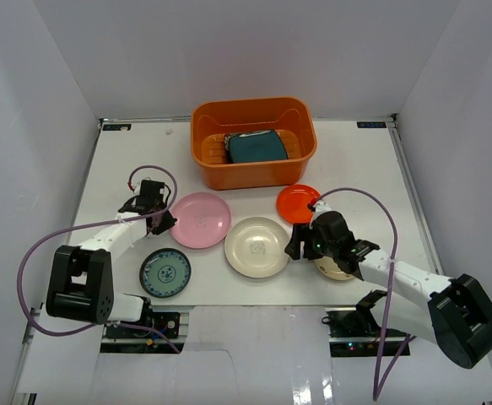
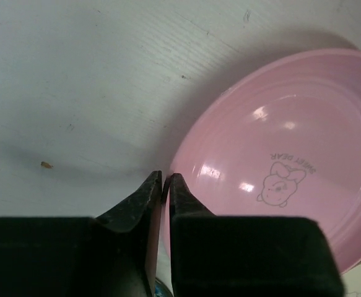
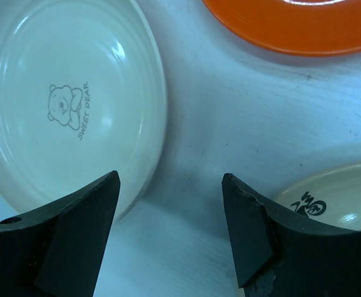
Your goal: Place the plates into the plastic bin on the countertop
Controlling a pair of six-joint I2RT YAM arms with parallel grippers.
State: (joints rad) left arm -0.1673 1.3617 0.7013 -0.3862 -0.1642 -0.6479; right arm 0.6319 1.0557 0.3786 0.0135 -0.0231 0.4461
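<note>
Left claw (image 2: pixel 165 180) pinches the pink plate (image 2: pixel 279 167) at its rim, almost fully closed; the plate sits on the tabletop (image 1: pixel 119 169) just before the plastic bin (image 1: pixel 254 175). My right claw (image 3: pixel 171 179) gapes empty beside the cream plate (image 3: pixel 62 105). Next, I judge: lift pink, carry it binward.

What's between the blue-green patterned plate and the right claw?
The cream plate lies between the blue-green plate and the right gripper, clearest in the top view.
</note>
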